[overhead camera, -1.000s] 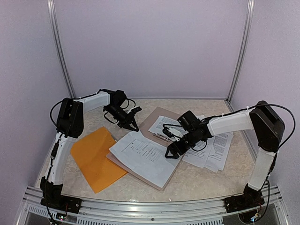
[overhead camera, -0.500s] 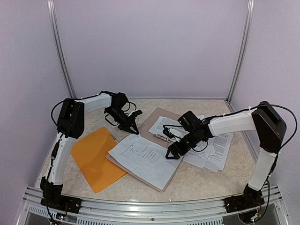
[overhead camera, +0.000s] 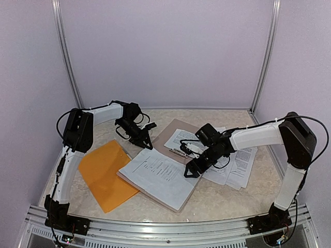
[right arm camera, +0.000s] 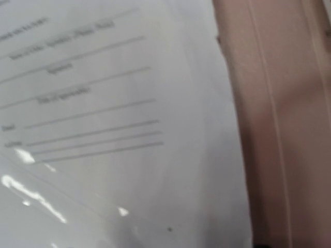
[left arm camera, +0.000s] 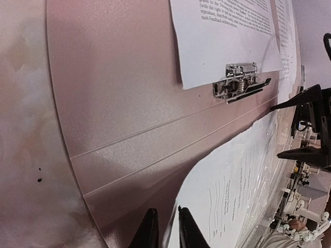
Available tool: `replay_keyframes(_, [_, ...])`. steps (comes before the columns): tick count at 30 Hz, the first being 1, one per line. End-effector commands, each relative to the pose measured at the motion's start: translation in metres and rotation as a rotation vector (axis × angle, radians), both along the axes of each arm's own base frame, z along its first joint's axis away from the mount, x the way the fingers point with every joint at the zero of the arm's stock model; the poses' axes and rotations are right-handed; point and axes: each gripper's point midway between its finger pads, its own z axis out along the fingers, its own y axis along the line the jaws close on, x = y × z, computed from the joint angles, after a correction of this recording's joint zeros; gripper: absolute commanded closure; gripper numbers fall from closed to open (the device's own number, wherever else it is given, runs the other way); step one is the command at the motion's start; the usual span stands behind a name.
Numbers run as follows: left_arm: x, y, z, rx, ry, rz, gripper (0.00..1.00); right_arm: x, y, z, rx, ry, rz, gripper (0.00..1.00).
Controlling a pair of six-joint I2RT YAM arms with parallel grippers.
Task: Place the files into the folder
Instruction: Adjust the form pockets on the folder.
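Since the files (overhead camera: pixel 158 173) are lying thin and floppy on the clipboard (overhead camera: pixel 166 133) at mid table (overhead camera: pixel 217 199), beside the folder (overhead camera: pixel 106 173), we are judging a light pinch at a free edge best. Left claw (left arm camera: pixel 168 230) is hovering nearly together; right claw (overhead camera: pixel 190 170) is standing apart.

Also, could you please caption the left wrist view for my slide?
Left gripper close over the clipboard, with one clipped sheet and one loose sheet lying across it.
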Motion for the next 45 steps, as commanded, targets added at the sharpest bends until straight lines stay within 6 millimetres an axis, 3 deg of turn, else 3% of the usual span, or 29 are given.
replay_keyframes(1, [-0.003,0.003,0.017,0.035,-0.040,-0.003,0.77,0.000,-0.008,0.005,-0.061,-0.027,-0.008,0.27])
replay_keyframes(8, [0.005,0.006,0.036,0.039,-0.109,0.015,0.50,0.006,-0.007,0.016,-0.067,-0.066,-0.007,0.27])
replay_keyframes(11, [0.010,0.009,0.048,0.032,-0.142,0.037,0.39,0.007,-0.006,0.031,-0.045,-0.116,0.004,0.25])
replay_keyframes(14, [0.016,0.015,0.057,0.039,-0.171,0.069,0.28,0.001,-0.003,0.043,-0.028,-0.162,0.029,0.23])
replay_keyframes(17, [0.020,0.027,0.053,0.084,-0.171,0.112,0.20,-0.009,0.004,0.048,-0.064,-0.219,0.074,0.21])
replay_keyframes(22, [0.023,0.038,0.041,0.093,-0.090,0.212,0.18,-0.032,0.032,0.060,-0.107,-0.333,0.153,0.18])
replay_keyframes(26, [0.020,0.044,0.030,0.092,-0.059,0.261,0.18,-0.061,0.053,0.060,-0.140,-0.408,0.227,0.16])
replay_keyframes(39, [0.027,0.044,0.034,0.078,-0.037,0.352,0.17,-0.131,0.071,0.009,-0.417,-0.592,0.356,0.14])
replay_keyframes(45, [0.033,0.050,0.034,0.102,-0.056,0.389,0.16,-0.146,0.084,0.003,-0.406,-0.610,0.338,0.15])
